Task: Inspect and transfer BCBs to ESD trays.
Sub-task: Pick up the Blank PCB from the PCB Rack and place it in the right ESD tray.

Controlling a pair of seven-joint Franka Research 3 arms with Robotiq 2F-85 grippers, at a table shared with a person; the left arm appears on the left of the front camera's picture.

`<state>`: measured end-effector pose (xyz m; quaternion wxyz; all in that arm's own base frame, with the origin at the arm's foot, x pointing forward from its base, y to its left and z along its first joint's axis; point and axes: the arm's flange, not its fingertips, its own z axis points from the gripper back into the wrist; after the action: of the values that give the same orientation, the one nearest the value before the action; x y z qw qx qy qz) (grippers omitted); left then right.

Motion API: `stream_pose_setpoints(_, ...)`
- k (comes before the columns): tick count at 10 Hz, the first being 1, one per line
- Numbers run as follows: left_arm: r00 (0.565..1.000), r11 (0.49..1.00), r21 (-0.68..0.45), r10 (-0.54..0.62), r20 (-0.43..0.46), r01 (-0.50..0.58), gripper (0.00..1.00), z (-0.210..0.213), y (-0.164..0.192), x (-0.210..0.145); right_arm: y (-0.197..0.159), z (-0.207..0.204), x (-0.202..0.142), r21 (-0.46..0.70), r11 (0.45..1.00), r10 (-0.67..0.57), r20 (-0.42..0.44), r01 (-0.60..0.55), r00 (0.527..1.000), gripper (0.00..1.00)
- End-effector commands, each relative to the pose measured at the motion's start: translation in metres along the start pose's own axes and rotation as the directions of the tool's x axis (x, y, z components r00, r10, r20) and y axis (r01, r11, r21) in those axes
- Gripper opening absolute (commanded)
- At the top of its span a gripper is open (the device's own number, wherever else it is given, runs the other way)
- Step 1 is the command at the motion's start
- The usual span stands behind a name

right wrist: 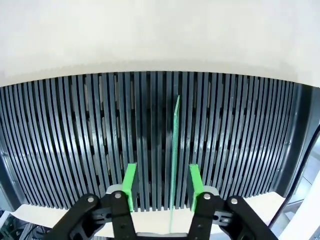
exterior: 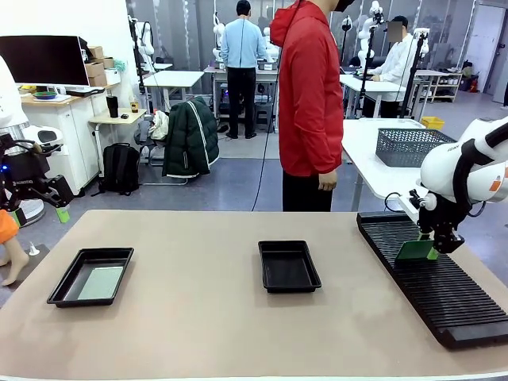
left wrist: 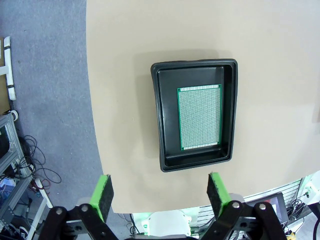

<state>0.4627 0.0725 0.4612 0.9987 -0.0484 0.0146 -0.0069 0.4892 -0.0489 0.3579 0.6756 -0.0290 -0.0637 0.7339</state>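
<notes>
A black ESD tray (exterior: 67, 279) near the table's left end holds one BCB (exterior: 101, 282) flat on its floor; the left wrist view looks down on this tray (left wrist: 167, 120) and its board (left wrist: 200, 117). My left gripper (exterior: 40, 213) hangs open off the table's left edge, and its fingers (left wrist: 104, 197) are apart and high above the tray. A second ESD tray (exterior: 288, 266) lies bare at mid-table. Another BCB (exterior: 414, 252) stands on edge in the rack. My right gripper (exterior: 435, 244) is open around that board (right wrist: 174, 150), whose edge is between the pads (right wrist: 129, 184).
The long black slotted rack (exterior: 432, 274) runs along the table's right side. A person in a red hoodie (exterior: 309, 103) stands at the far edge, hands down. A grey wire-mesh basket (exterior: 409, 147) sits on a white table behind the rack.
</notes>
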Motion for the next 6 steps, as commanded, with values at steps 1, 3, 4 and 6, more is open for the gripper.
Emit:
stream_pose_setpoints(1, 1.0, 1.0, -0.002, -0.006, 0.008, 0.006, 1.0, -0.0023, 0.0016, 0.0002, -0.0043, -0.0008, 0.0012, 0.012, 1.0, -0.013, -0.021, 0.013, 1.0, 0.53)
stream_pose_setpoints(3, 1.0, 1.0, -0.002, -0.006, 0.008, 0.006, 1.0, -0.0023, 0.0016, 0.0002, -0.0044, -0.0013, 0.0021, 0.017, 1.0, -0.009, -0.016, 0.01, 1.0, 0.45)
stream_pose_setpoints(4, 1.0, 1.0, -0.002, -0.006, 0.008, 0.006, 1.0, -0.0023, 0.0016, 0.0002, -0.0048, -0.001, 0.002, 0.018, 1.0, -0.013, -0.019, 0.014, 1.0, 0.28)
stream_pose_setpoints(6, 1.0, 1.0, -0.002, -0.006, 0.008, 0.006, 1.0, -0.0023, 0.0016, 0.0002, -0.0052, -0.0026, 0.0022, 0.025, 1.0, -0.016, -0.023, 0.016, 1.0, 0.2)
